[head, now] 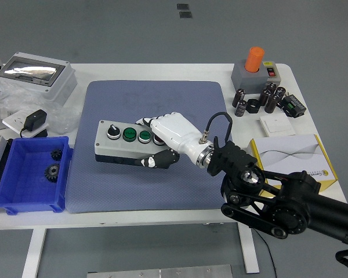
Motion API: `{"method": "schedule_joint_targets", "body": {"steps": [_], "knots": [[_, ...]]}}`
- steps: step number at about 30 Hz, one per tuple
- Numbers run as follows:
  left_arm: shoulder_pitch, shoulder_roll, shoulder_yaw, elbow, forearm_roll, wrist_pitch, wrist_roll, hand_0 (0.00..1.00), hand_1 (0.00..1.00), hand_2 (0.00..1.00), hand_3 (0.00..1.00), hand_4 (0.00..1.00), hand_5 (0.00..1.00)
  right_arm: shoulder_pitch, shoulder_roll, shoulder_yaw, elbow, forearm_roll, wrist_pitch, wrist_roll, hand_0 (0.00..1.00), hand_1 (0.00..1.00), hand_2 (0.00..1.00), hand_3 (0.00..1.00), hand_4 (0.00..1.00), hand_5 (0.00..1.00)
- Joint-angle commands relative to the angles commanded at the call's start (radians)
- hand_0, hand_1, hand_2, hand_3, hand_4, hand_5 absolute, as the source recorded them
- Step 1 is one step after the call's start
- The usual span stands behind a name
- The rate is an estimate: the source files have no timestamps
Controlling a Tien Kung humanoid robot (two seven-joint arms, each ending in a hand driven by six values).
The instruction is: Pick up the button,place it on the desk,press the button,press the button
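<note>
- Head view shows the grey rectangular button box with a black base [124, 143] held up above the blue-grey padded mat [151, 179], left of the mat's centre, its top face up with a black knob and two green round buttons in a row.
- The white five-fingered right hand [162, 142] is closed around the box's right end: the white fingers [169, 126] wrap over the top, and the black-tipped thumb [156, 160] presses against the near side wall.
- The black right arm [278, 200] reaches in from the lower right corner; the left hand is not visible.
- The box is held clear of the mat.
- Judging by its look, the box is a hard, stiff plastic housing, probably moderately light, with smooth walls that could slip in a loose pinch.
- The best hold seems to be across the short width, top against side wall, clear of the raised buttons, much as the hand has it now.
- Held at one end only, the long body may tip or swing, so a firm grip and a low, flat set-down look wise.
- The soft mat should cushion the box, though it may shift when a button is pressed.
</note>
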Motion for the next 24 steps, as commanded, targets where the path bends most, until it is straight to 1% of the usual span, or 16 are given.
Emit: {"method": "schedule_joint_targets", "body": {"steps": [3,7,9,17,24], "knots": [[0.001,-0.002,0.001,0.000,0.001,-0.001,0.000,0.681,0.670,0.645,0.770,0.876,0.701,-0.005,0.013,-0.016,-0.033,-0.002,-0.005,0.006,0.082,0.234,0.365,0.434,0.217,0.002],[0.002,-0.003,0.001,-0.001,0.003,-0.003,0.002,0.681,0.670,0.645,0.770,0.876,0.701,-0.015,0.042,-0.024,-0.093,-0.027,-0.018,0.011,0.082,0.234,0.365,0.434,0.217,0.002],[0.001,-0.004,0.002,-0.001,0.002,-0.003,0.002,0.679,0.669,0.645,0.770,0.873,0.699,-0.019,0.053,-0.031,-0.113,-0.037,-0.021,0.013,0.085,0.234,0.362,0.429,0.236,0.002],[0.001,-0.004,-0.001,0.001,0.008,-0.005,-0.002,0.679,0.669,0.644,0.769,0.872,0.698,-0.007,0.066,-0.063,-0.139,-0.073,-0.024,0.022,0.088,0.232,0.362,0.423,0.255,0.002],[0.001,-0.005,-0.007,0.006,0.019,-0.009,-0.012,0.679,0.669,0.644,0.769,0.871,0.697,-0.004,0.070,-0.060,-0.158,-0.101,-0.015,0.027,0.092,0.235,0.362,0.423,0.260,0.002]]}}
